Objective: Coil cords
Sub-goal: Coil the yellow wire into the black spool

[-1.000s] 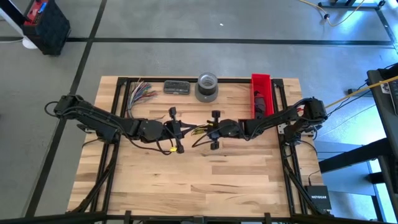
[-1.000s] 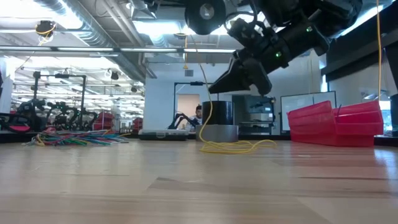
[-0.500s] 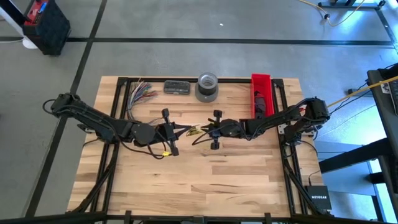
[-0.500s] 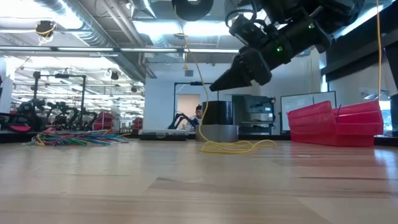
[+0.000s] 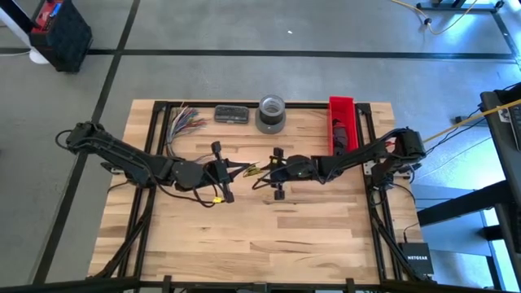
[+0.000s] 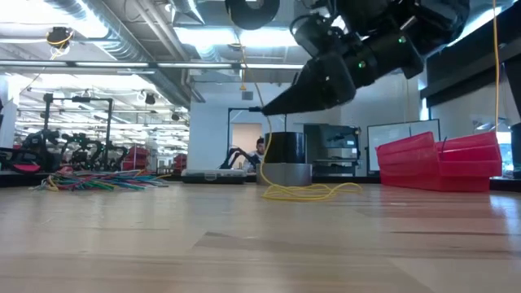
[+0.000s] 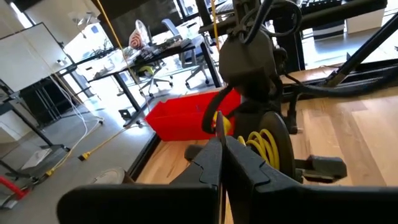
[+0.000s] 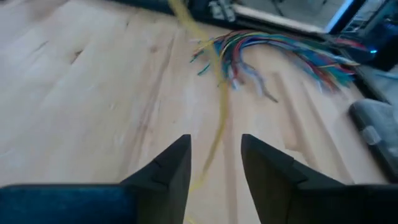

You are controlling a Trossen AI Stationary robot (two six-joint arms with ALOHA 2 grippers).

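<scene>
The cord in play is thin and yellow. It runs between my two grippers at the table's middle. In the low view it hangs in a slack curve down to loose loops lying on the wood. My left gripper is shut on it. My right gripper faces the left one and is open. In the right wrist view the cord passes through the gap between its fingers; I cannot tell whether they touch it. More yellow loops show against the right arm's gripper. My left gripper pinches the yellow cord between the free ends of its two shut fingers. The fingers lie about level and point toward the table's right. The cord hangs slack below the hold, and its lower end rests on the table in loops.
Along the far edge stand a fan of multicoloured wires, a dark flat box, a grey tape roll and a red bin. The near half of the wooden table is bare wood.
My left gripper has drawn back a little toward the table's left edge. My right gripper has moved slightly toward the left gripper, and in the low view its fingers now reach up to the hanging cord.
</scene>
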